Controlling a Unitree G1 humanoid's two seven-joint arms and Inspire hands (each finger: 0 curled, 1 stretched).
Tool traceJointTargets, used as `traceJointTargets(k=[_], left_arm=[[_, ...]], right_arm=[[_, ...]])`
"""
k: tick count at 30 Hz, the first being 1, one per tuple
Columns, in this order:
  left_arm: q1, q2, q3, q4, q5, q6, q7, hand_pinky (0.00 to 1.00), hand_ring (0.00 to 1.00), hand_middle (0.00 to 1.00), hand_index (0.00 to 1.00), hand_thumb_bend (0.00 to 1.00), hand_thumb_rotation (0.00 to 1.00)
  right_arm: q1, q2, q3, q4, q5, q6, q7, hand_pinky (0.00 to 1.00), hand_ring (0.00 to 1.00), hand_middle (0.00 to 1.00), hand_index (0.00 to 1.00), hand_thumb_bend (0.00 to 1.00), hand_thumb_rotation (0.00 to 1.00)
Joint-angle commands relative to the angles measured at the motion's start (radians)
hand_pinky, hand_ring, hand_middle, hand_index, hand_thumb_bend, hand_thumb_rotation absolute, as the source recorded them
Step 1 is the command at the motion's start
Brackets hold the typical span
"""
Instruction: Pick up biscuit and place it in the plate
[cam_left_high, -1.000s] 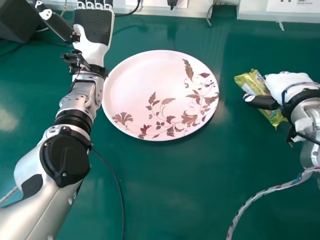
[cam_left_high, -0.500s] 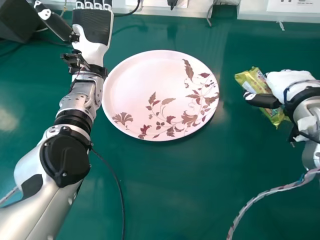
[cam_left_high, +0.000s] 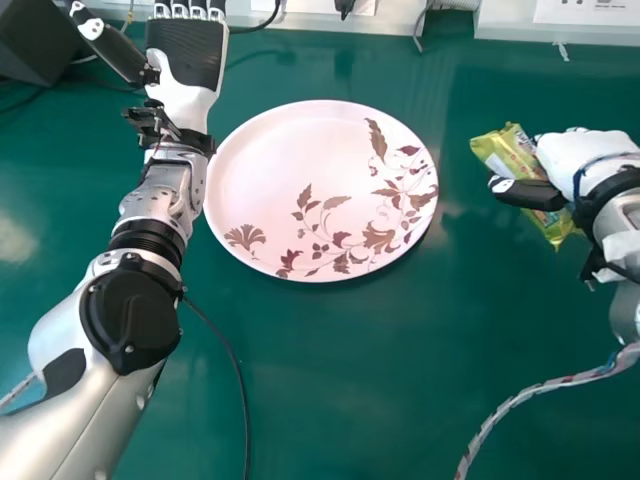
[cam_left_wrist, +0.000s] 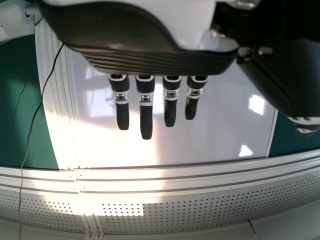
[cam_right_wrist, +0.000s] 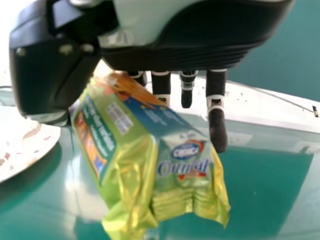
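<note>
In the head view my right hand (cam_left_high: 590, 160) is at the right, its thumb against the yellow-green biscuit packet (cam_left_high: 522, 172), which slants to the right of the plate (cam_left_high: 300, 160). The right wrist view has my right hand (cam_right_wrist: 216, 115) pinching the packet (cam_right_wrist: 135, 145) between thumb and fingers; part of the plate (cam_right_wrist: 25, 140) appears there too. The flowered plate lies flat with nothing on it. Beyond its left side is my left hand (cam_left_high: 185, 55), fingers straight and holding nothing; the left wrist view also has my left hand (cam_left_wrist: 146, 110) with extended fingers.
A dark box (cam_left_high: 40, 40) stands at the table's far left corner. Cables run along the far edge, and a thin black cable (cam_left_high: 235, 370) crosses the green table (cam_left_high: 340, 400) beside my left arm. A braided cable (cam_left_high: 520, 400) hangs from my right arm.
My right hand has risen a little, carrying the packet with it. The left hand and the plate stay where they were.
</note>
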Motion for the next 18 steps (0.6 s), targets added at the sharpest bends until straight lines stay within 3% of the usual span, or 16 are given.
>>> traceJointTargets(k=[1,18], left_arm=[[-0.014,0.005,-0.008,0.007,0.008,0.004,-0.012,0.85,0.81,0.92,0.96,1.00,0.69],[-0.015,-0.002,-0.015,0.004,0.030,-0.031,-0.007,0.81,0.83,0.93,0.96,1.00,0.71]], right_arm=[[0.010,-0.012,-0.020,-0.022,-0.010,0.006,0.010,0.30,0.40,0.48,0.56,0.46,0.00],[-0.037,-0.002,-0.055,-0.091,-0.014,0.008,0.046,0.30,0.41,0.48,0.56,0.46,0.00]])
